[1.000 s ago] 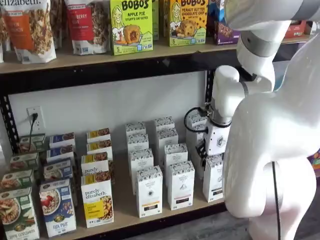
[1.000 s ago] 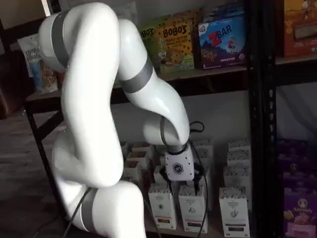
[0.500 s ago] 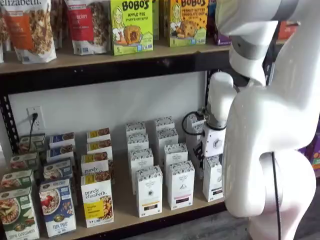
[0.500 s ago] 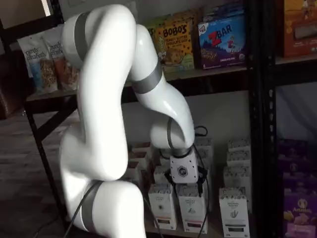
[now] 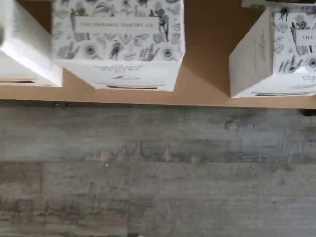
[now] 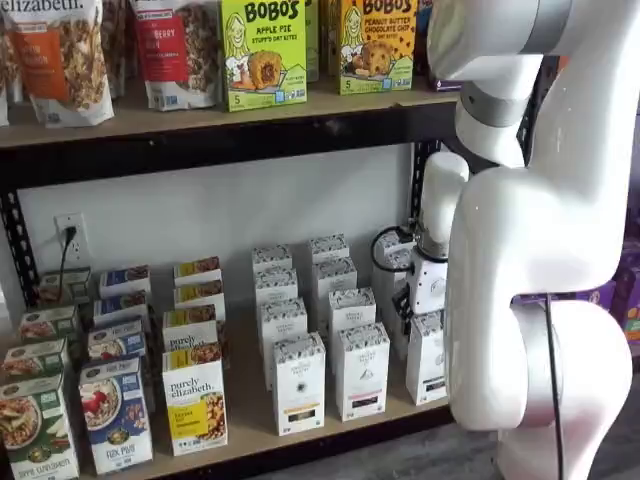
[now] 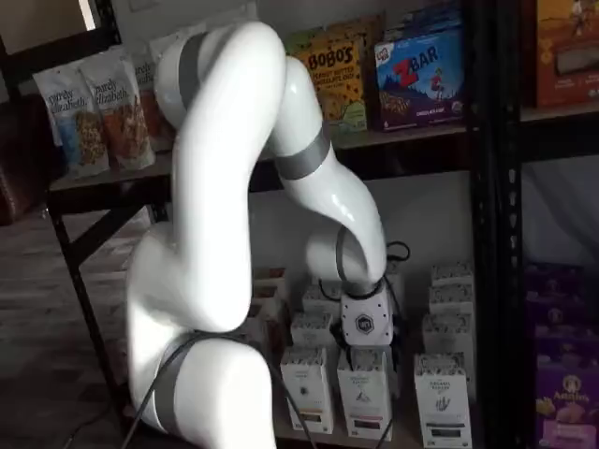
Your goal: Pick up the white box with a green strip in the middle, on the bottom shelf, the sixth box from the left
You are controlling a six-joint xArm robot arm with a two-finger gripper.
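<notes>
The white box with a dark-greenish strip [image 6: 427, 360] stands at the front of the rightmost row on the bottom shelf [image 6: 248, 400], partly hidden by my arm. It also shows in a shelf view [image 7: 442, 398] and, from above, in the wrist view [image 5: 266, 59]. My gripper [image 7: 365, 344] hangs low in front of the shelf edge, over the floor, left of the task's box. It touches no box. Its white body also shows in a shelf view [image 6: 430, 290]. The fingers are not plainly seen.
A white box with a yellow strip [image 6: 298, 385] and cereal and granola boxes [image 6: 195, 400] fill the shelf further left. The upper board [image 6: 200, 110] carries Bobo's boxes and granola bags. A black rack post [image 7: 487, 234] stands right of the boxes. Grey plank floor [image 5: 158, 173] lies before the shelf.
The arm's upper links have swung over, and the gripper has shifted a little to the right along the front row. No box has moved.
</notes>
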